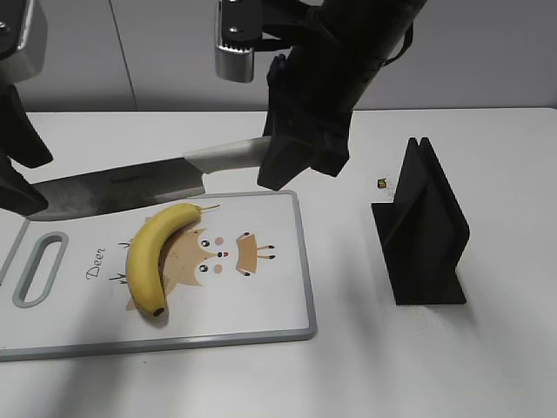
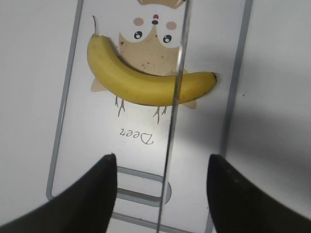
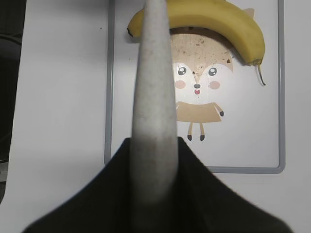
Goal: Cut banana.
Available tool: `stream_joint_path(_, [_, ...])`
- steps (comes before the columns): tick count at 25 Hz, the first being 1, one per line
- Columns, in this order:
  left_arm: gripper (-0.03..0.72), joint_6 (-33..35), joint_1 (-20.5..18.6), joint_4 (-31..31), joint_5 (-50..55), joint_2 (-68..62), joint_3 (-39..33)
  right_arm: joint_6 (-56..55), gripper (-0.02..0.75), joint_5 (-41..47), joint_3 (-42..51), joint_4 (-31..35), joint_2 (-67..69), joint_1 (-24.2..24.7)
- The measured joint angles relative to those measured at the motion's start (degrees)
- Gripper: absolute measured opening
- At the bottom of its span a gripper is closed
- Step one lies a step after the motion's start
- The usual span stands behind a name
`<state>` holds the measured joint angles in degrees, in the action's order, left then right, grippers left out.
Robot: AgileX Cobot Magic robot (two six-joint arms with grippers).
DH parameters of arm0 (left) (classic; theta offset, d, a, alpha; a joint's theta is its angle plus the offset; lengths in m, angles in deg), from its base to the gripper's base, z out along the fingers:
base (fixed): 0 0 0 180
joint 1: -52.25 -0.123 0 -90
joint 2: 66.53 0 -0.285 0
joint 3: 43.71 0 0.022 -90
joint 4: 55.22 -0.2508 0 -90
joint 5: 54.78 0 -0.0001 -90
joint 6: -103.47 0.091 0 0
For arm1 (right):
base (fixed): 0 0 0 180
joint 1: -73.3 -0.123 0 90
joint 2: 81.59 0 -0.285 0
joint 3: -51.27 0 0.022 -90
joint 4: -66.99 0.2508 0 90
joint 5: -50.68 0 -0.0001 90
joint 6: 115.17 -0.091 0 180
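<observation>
Banana [image 1: 155, 257] whole, lower left of frame, on cutting board [image 1: 261, 322]. Knife [image 1: 122, 190] poised above, handle clamped in right hand [image 1: 291, 161]. Left hand [image 2: 160, 189] spread wide, holding nothing. Unpinned, so likely to roll sideways under the blade.

Board, stand and a speck on the white counter [image 1: 348, 374]

The deer-print board [image 1: 261, 305] lies toward the counter's front-left; the black stand [image 1: 422, 231] is upright toward the right edge, a small brown speck [image 1: 382, 183] just behind it.
</observation>
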<state>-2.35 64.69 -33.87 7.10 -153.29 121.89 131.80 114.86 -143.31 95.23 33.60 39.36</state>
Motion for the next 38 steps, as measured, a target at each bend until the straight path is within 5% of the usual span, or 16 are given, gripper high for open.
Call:
stream_joint_path(14, [0.485,-0.4,0.0,-1.0,-1.9,-4.6,0.0,0.3,0.162,-0.3,-0.1,0.6,0.0,0.0])
stream_joint_path(18, [0.329,-1.3,0.0,-1.0,-2.2,-4.8,0.0,0.3,0.162,-0.6,-0.1,0.7,0.1,0.0])
stream_joint_path(23, [0.017,-1.5,0.0,-1.0,-1.7,-4.9,0.0,0.3,0.162,-1.6,-0.2,0.8,1.1,0.0])
stream_joint_path(38, [0.002,-7.2,0.6,-0.5,-6.8,-11.0,-4.8,-12.4,0.183,-1.9,1.6,-6.7,6.0,-0.9])
